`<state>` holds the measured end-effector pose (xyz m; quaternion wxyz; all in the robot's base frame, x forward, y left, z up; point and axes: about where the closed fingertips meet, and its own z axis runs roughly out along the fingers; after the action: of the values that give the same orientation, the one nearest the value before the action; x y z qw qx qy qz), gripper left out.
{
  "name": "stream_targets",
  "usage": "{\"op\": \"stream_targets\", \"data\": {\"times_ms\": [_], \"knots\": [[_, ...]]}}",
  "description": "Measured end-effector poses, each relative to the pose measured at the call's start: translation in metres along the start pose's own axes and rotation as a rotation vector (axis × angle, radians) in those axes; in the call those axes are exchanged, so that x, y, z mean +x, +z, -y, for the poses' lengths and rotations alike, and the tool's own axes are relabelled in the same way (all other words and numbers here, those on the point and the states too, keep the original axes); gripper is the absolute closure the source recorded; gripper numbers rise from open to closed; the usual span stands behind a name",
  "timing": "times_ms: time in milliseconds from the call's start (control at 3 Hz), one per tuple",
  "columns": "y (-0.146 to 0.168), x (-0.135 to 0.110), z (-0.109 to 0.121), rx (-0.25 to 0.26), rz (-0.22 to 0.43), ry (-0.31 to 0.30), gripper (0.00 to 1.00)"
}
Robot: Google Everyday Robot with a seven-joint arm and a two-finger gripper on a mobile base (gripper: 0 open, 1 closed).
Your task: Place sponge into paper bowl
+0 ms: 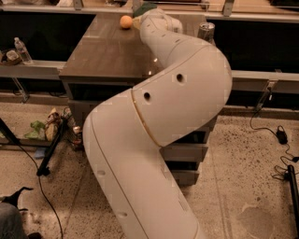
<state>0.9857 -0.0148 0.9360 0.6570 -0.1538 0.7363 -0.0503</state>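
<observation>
sponge (142, 8) right at claw (148, 14) tip, just rt of orange (125, 22); claw state unclear

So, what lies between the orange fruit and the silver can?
In the camera view, the robot's white arm crosses between orange fruit and can; its tool is at the table's far edge, beside the fruit.

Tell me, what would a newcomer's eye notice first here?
The huge white robot arm fills the middle, bending up from the floor over the wooden table. Its gripper reaches the table's far end, between an orange fruit and a silver can.
</observation>
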Motion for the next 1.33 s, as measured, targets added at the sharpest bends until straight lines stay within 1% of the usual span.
{"op": "stream_targets", "data": {"times_ms": [333,667,1000,1333], "knots": [[0.007,-0.006,0.032,0.052,0.015,0.038,1.0],[0.021,-0.006,0.048,0.069,0.037,0.09,1.0],[0.034,-0.006,0.057,0.082,0.056,0.13,1.0],[0.042,-0.003,0.061,0.101,0.058,0.15,0.81]]}}
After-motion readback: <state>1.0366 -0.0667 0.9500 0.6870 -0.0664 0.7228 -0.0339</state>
